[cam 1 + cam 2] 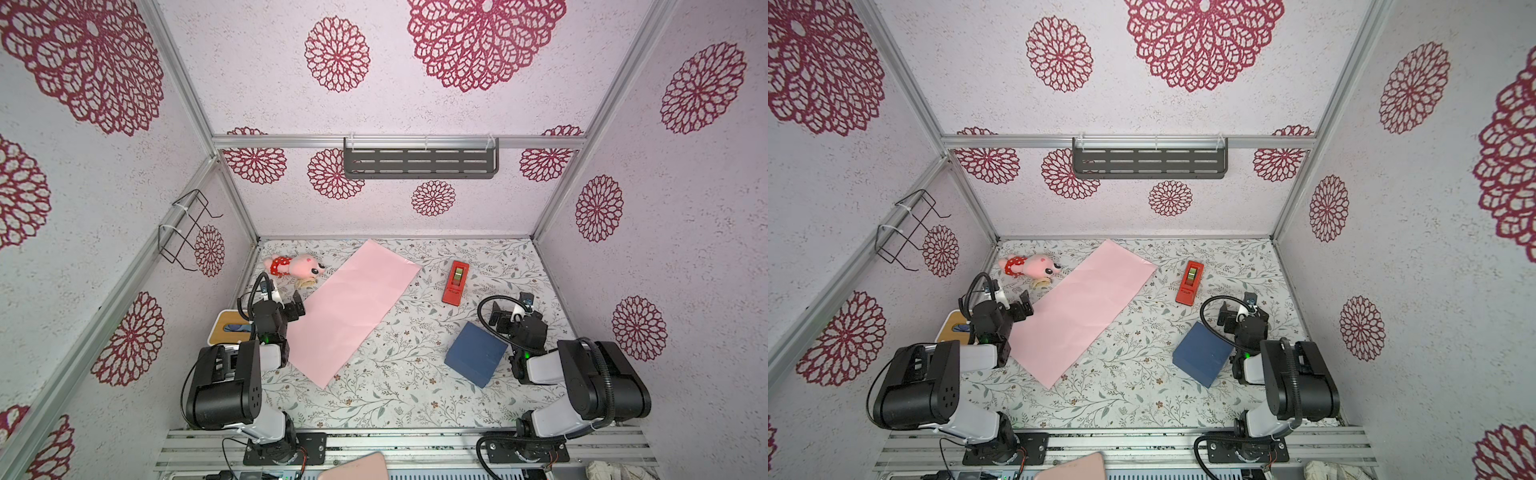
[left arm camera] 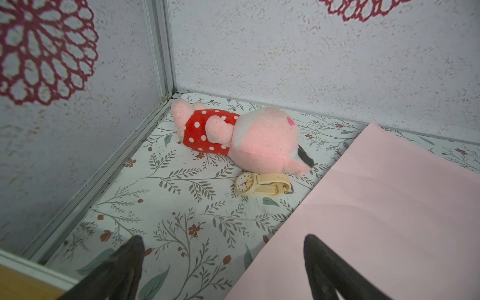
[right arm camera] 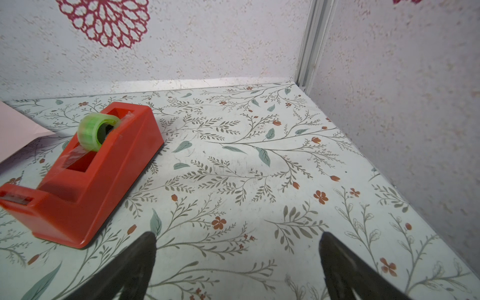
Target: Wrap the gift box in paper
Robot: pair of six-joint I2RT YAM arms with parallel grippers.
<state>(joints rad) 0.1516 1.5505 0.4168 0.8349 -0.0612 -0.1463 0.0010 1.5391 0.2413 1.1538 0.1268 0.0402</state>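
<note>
The navy-blue gift box (image 1: 476,353) (image 1: 1204,353) sits on the floral table at the front right, turned at an angle. The paper (image 1: 353,307) (image 1: 1079,307), pink face up, lies flat and diagonal across the table's middle-left, apart from the box. My left gripper (image 1: 293,309) (image 2: 223,239) hangs open at the paper's (image 2: 389,220) left long edge, with one finger above the sheet and one above bare table. Behind the box, my right gripper (image 1: 509,307) (image 3: 236,236) is open over bare table, holding nothing.
A red tape dispenser (image 1: 455,282) (image 3: 85,176) stands between the paper and my right gripper. A pink plush toy (image 1: 297,265) (image 2: 241,140) and a cream wristwatch (image 2: 259,184) lie at the back left. A wooden-topped tissue box (image 1: 228,328) sits under my left arm. Walls enclose three sides.
</note>
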